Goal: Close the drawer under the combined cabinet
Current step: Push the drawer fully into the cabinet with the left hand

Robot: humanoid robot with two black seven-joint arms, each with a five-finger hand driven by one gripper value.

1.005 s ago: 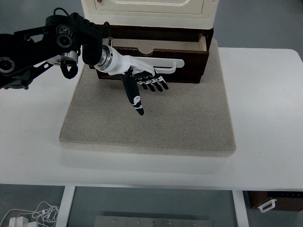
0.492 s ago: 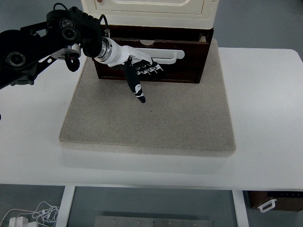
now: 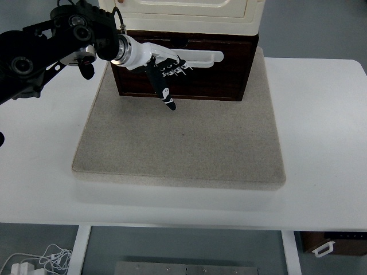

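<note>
White tabletop (image 3: pixel 321 132) fills most of the view, smooth and bare apart from a square grey-beige mat (image 3: pixel 183 143) with a rough, felt-like texture lying across its middle. At the mat's far edge stands the combined cabinet (image 3: pixel 183 11), its upper part cream-coloured, its lower part dark brown wood. The drawer (image 3: pixel 206 74) sits in that dark base, its front about flush with the frame around it.

The left hand (image 3: pixel 169 66) reaches in from the upper left on a black arm (image 3: pixel 46 48) and lies flat against the drawer front, fingers (image 3: pixel 206 57) close together, holding nothing, while the dark thumb points down toward the mat.

Beyond the table the floor (image 3: pixel 309 23) is a dull grey-blue. Below the near edge, white table legs (image 3: pixel 80 252) show, with a tangle of white cable (image 3: pixel 40 260) at the lower left.
</note>
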